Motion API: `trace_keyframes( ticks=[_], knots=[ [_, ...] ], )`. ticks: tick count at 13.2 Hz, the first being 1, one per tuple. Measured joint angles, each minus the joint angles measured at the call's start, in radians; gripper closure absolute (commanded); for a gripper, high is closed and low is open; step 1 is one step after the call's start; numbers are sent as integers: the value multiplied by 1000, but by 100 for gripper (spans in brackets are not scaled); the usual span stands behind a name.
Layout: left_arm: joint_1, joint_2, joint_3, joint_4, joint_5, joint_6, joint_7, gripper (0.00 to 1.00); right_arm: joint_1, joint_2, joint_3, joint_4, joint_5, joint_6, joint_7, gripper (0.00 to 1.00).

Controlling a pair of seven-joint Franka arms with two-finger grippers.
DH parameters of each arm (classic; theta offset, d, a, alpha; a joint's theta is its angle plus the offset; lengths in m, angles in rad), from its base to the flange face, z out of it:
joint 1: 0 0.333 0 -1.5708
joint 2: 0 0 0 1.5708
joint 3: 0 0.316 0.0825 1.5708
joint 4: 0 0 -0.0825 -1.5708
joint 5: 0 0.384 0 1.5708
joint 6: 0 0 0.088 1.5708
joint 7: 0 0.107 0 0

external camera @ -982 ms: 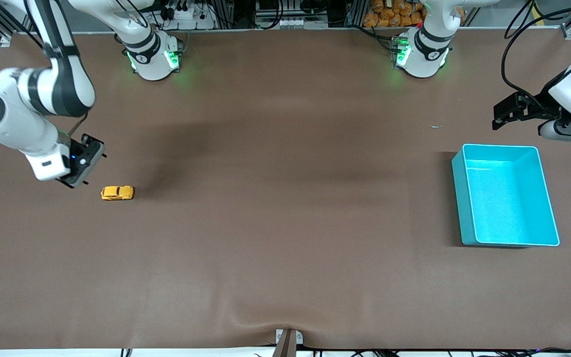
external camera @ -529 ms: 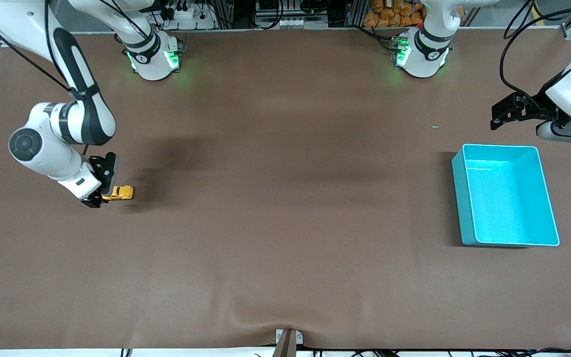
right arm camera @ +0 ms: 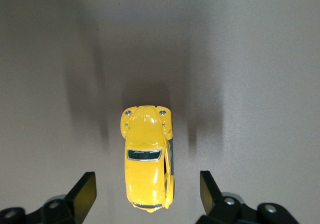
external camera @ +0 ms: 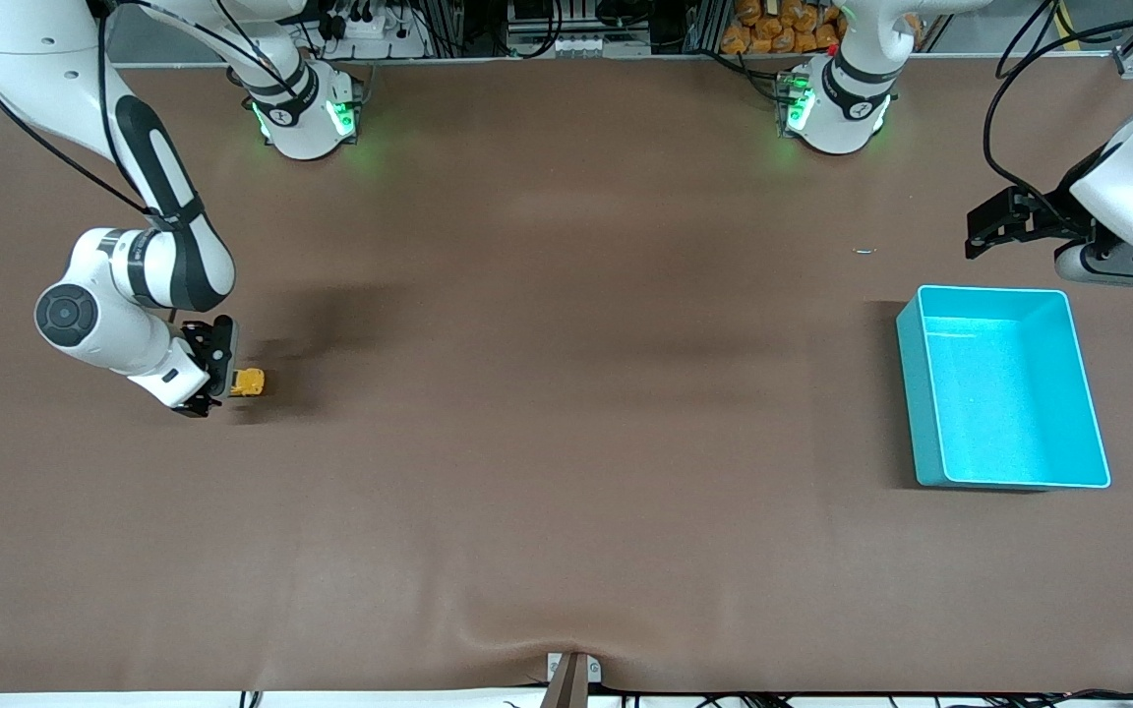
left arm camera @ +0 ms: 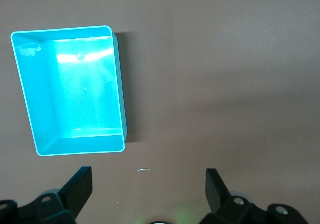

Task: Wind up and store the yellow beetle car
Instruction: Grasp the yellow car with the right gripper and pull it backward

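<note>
**Right gripper set astride beetle car, nothing gripped yet**

The right gripper point(right arm camera: 145, 194) was seen low over the yellow beetle car point(external camera: 248, 382), fingers spread wide, one each side of the body w/ clear gaps; nothing was held. The car was seen on its wheels on the table point(external camera: 566, 492) at the right arm's end, well apart from the teal bin point(external camera: 1004, 388) at the left arm's end. The left gripper point(left arm camera: 148, 186) was held waiting over bare table beside the bin, fingers wide apart, empty.

Risks, as judged: the car's rounded, glossy shell could be squeezed out of the pads if closed on too high up; free-rolling wheels could let it be nudged away by whichever finger touches first; an off-centre grip could let it twist during winding.

Materials: car looked hard and smooth, shiny paint, dark window, domed shape. Bin appeared to be rigid plastic, rectangular, rounded corners, empty. Table cover was matte brown, w/ a slight wrinkle at the edge nearest the front camera.
</note>
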Motion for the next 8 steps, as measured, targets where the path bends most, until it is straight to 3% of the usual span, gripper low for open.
trace_keyframes(
  ticks=[3, 5, 8],
  knots=[
    [0, 0, 0, -1, 0, 0, 0, 0, -11, 24, 0, 0, 0, 22, 0, 18],
    [0, 0, 0, -1, 0, 0, 0, 0, -17, 39, 0, 0, 0, 29, -2, 30],
    [0, 0, 0, -2, 0, 0, 0, 0, -17, 43, 2, 0, 0, 30, -5, 39]
  ],
)
